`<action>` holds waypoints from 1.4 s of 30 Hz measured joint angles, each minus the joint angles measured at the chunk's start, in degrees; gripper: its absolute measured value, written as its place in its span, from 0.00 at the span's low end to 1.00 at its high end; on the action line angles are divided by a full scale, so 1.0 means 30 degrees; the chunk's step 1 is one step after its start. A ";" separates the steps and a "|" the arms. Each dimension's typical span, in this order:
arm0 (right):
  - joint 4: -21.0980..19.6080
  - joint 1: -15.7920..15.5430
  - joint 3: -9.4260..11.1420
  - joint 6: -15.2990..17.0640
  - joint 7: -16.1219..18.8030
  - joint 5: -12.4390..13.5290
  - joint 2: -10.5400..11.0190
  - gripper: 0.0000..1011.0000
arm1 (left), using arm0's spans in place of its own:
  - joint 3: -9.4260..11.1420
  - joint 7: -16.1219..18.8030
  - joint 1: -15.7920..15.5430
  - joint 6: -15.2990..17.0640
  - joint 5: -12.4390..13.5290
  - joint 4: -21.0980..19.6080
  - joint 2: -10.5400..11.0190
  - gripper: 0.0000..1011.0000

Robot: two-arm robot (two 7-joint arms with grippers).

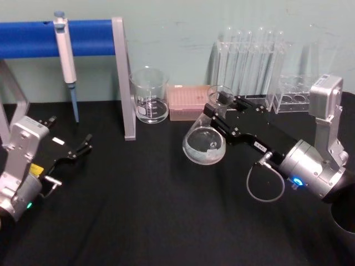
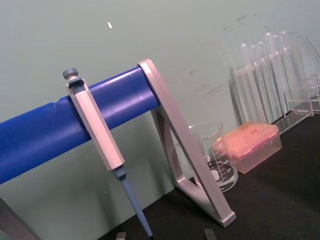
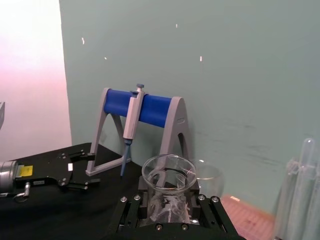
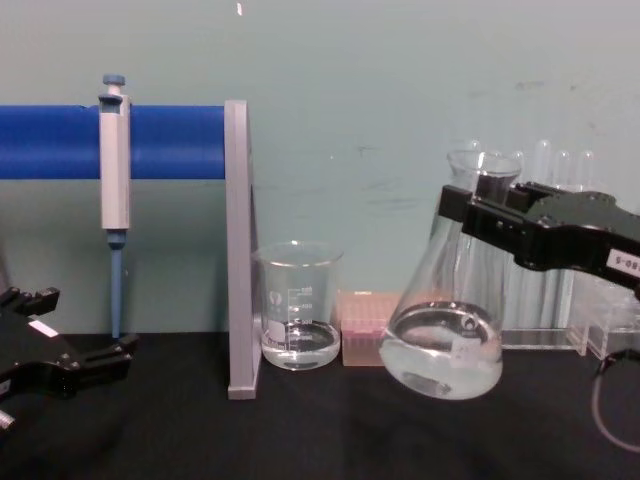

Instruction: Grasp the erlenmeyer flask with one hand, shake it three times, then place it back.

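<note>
The erlenmeyer flask (image 1: 204,141) (image 4: 445,340) is clear glass with a little clear liquid. It hangs tilted just off the black table, right of centre. My right gripper (image 1: 224,116) (image 4: 480,215) is shut on its narrow neck, reaching in from the right; in the right wrist view the flask's rim (image 3: 168,172) stands up between the black jaws. My left gripper (image 1: 80,147) (image 4: 60,360) rests low at the table's left side, open and holding nothing, far from the flask.
A glass beaker (image 1: 150,100) and a pink tip box (image 1: 188,102) stand behind the flask. A test tube rack (image 1: 249,61) sits at the back right. A pipette (image 1: 66,55) hangs on the blue bar stand (image 1: 123,77) at the back left.
</note>
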 joint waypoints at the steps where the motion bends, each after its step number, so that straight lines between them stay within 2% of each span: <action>1: 0.0000 0.0000 0.0001 0.0056 0.0090 -0.0031 -0.0031 0.45 | 0.0000 0.0000 0.0000 0.0000 0.0000 0.0000 0.0000 0.99; 7: 0.0091 0.0204 -0.0195 0.0205 0.0627 -0.0136 -0.0158 0.45 | 0.0000 0.0001 -0.0001 0.0000 0.0000 0.0000 0.0000 0.99; 12: 0.0289 0.0560 -0.0654 0.0310 0.1289 -0.0136 -0.0333 0.45 | 0.0000 -0.0001 0.0000 0.0000 0.0000 0.0000 0.0001 0.99; 29: 0.0984 0.2189 -0.3278 0.0621 0.3721 0.0176 -0.0964 0.45 | 0.0000 0.0000 0.0000 0.0000 -0.0001 0.0000 0.0000 0.99; 35: 0.1056 0.2448 -0.3768 0.0623 0.3930 0.0288 -0.0964 0.45 | 0.0000 0.0001 0.0000 0.0000 -0.0001 0.0000 0.0001 0.99; 42: 0.0795 0.2308 -0.3804 0.0545 0.3552 0.0324 -0.0714 0.45 | -0.0001 0.0000 0.0000 0.0000 0.0000 0.0001 0.0000 0.99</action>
